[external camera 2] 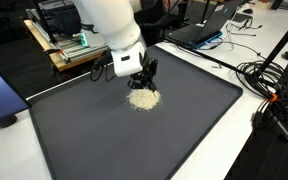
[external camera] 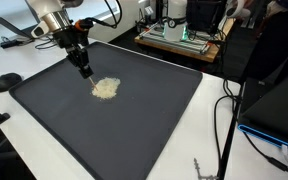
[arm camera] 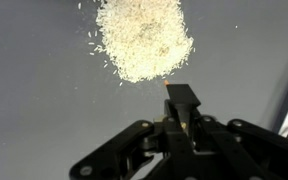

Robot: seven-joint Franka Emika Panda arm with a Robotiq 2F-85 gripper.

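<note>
A small heap of pale, rice-like grains lies on a large dark mat. Loose grains are scattered round its edge. My gripper hangs just above the mat beside the heap, a short way from its rim. Its black fingers are closed on a thin stick, pointing at the heap. A tiny orange speck shows at their tip in the wrist view.
The mat lies on a white table. A black round object sits off one corner of the mat. Cables trail along one side. Electronics on a wooden board and a laptop stand behind.
</note>
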